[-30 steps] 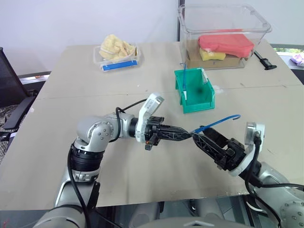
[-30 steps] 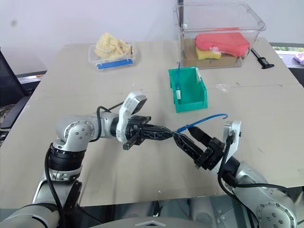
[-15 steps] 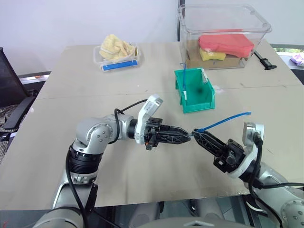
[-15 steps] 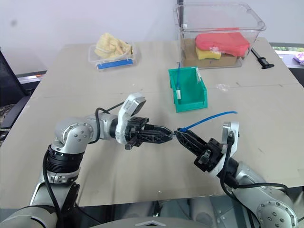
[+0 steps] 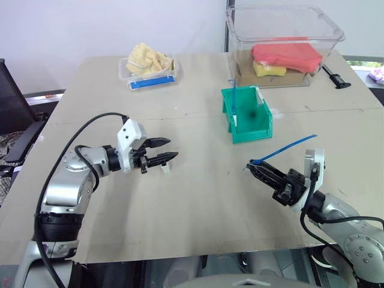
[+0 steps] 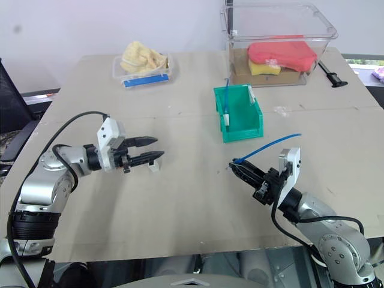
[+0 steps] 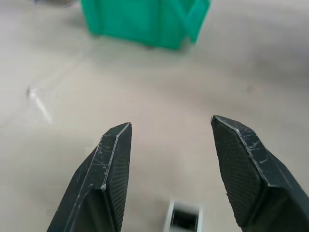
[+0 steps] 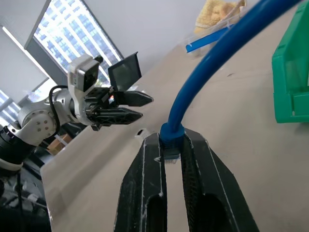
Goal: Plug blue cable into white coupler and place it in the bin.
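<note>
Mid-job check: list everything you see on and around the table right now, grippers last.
blue cable: 2, blue, one with plug end clamped in right gripper, one in bin
white coupler: 2, white, one on table under left gripper's fingertips, one on cable end in bin
bin: 1, teal-green, table centre-right
clear tray: 1, blue strip, yellow cloth inside, far left
clear tub: 1, red and yellow items inside, far right
black tool: 1, right of tub
table: 1, beige
left gripper: open, above coupler
right gripper: shut on cable
</note>
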